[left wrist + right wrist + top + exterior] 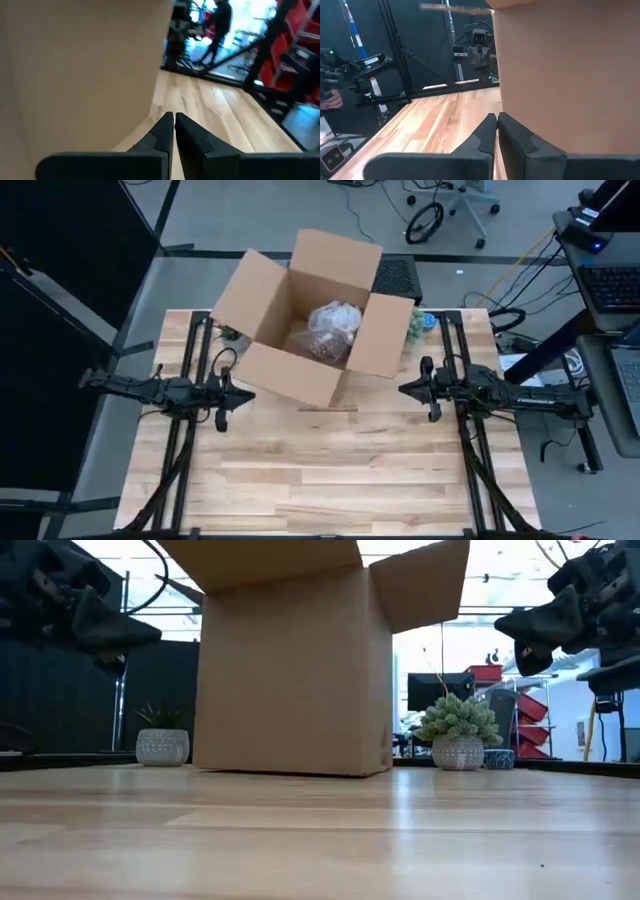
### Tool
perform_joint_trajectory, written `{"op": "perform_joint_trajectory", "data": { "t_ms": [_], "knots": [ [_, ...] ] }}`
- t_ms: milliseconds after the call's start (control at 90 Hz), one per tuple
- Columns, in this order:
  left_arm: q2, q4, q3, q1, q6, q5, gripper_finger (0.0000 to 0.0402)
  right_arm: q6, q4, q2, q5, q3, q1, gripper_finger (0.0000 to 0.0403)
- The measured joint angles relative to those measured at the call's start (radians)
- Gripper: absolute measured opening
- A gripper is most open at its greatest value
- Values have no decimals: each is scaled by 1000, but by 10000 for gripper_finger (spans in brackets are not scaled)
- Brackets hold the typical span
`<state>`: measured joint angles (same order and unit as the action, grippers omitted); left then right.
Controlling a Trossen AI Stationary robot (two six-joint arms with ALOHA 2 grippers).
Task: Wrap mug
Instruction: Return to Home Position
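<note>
box (pixel 292 376) open — wrapped bundles (pixel 335 322) inside, maybe mugs | left claw (pixel 174 117), right claw (pixel 497 117) closed

Box (pixel 295 375) sitting far-centre on table (pixel 330 470), wrapped bundles (pixel 333 325) lying in it. Left plant (pixel 162 740), right plant (pixel 458 730) standing just beside its 2 sides. Left gripper (pixel 174 120), right gripper (pixel 497 119) hanging nearer, flanking it.

A large brown cardboard box (pixel 290 375) is set on a pale wooden table (pixel 330 470), with its flaps folded open. Crumpled clear bubble wrap (pixel 333 325) is seen inside the box. A spiky potted plant (pixel 162 740) is placed just behind the box on one side, and a fuller green succulent (pixel 458 732) just behind it on the other. An office chair (pixel 455 200) is seen on the floor well beyond the box. A person in dark clothes (pixel 220 22) is seen standing in the room past the box.
</note>
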<state>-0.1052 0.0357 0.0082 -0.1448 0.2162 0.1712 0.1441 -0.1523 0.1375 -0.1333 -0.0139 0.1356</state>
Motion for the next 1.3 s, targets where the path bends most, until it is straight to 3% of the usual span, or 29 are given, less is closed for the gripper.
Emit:
{"op": "perform_joint_trajectory", "data": {
  "t_ms": [344, 1300],
  "knots": [
    [2, -2, 0, 175, -23, -10, 6, -53, 38, 0, 0, 0, 0, 2],
    [-2, -1, 0, 178, -15, -10, 6, -18, 52, 2, 0, 0, 0, 2]
  ]
}}
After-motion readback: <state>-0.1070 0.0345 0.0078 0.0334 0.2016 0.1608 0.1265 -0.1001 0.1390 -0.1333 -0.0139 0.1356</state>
